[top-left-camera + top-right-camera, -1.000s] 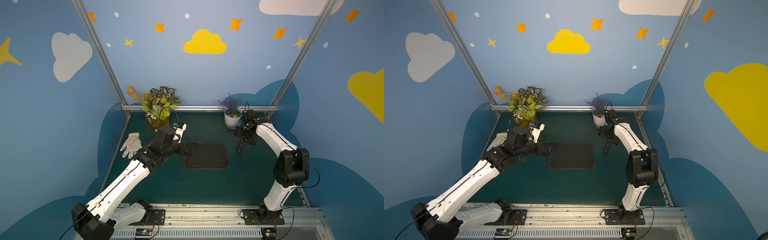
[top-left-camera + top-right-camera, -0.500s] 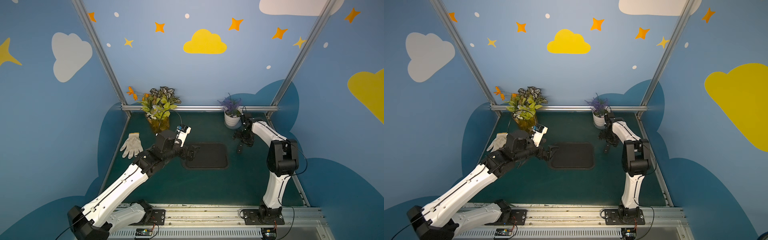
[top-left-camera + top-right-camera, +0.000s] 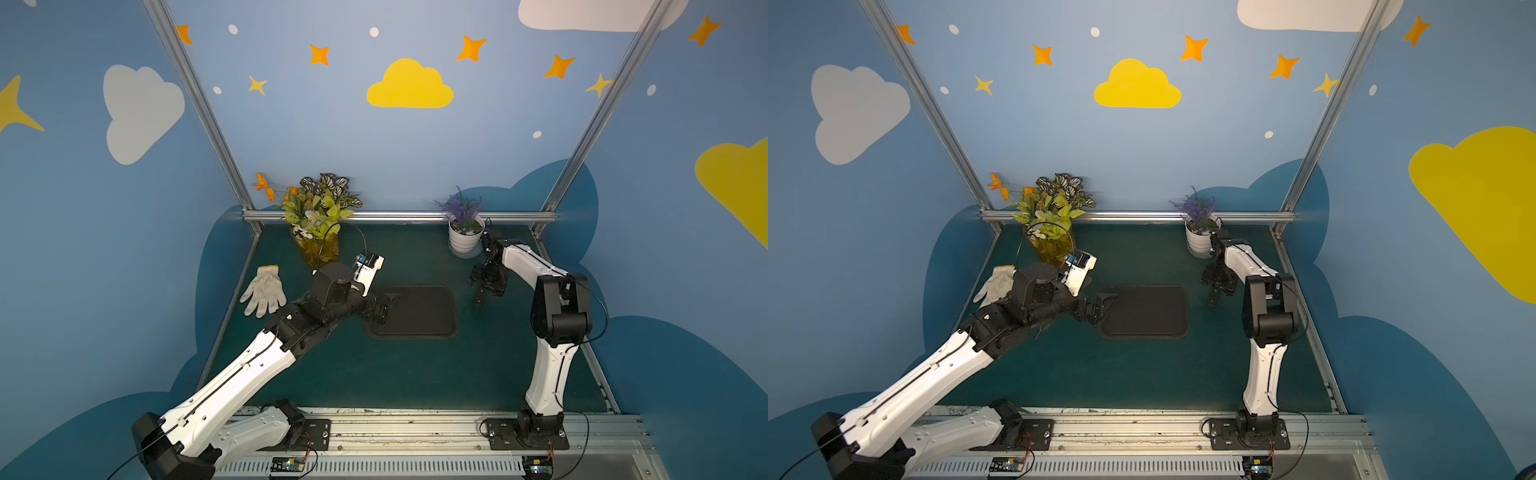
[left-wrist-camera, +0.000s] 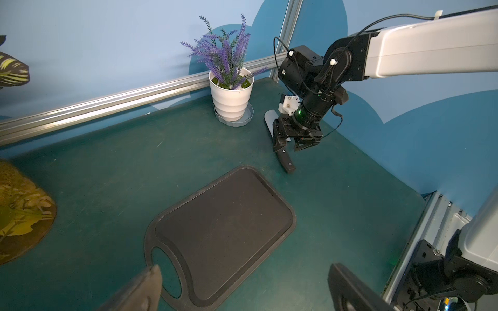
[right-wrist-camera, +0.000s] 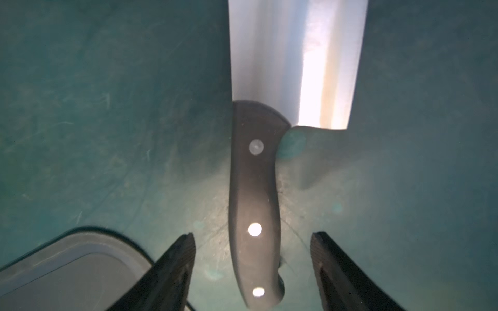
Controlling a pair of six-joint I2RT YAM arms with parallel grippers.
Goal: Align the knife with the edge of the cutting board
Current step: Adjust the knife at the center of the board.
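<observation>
1. My right tool (image 5: 252,238) hangs over the knife (image 5: 256,167), jaws apart on either side of the black handle and touching neither side. My left tool (image 4: 244,268) stands wide at the cutting board's (image 4: 223,229) hole end.
2. The knife lies flat on the counter (image 4: 107,175), near the board's plain end but apart from it.
3. I judge it stiff, blade-heavy and slick, so I'd pinch the riveted handle near the blade.
4. Its long axis runs roughly along that short edge, butt nearest the board's corner and blade pointing away.
</observation>
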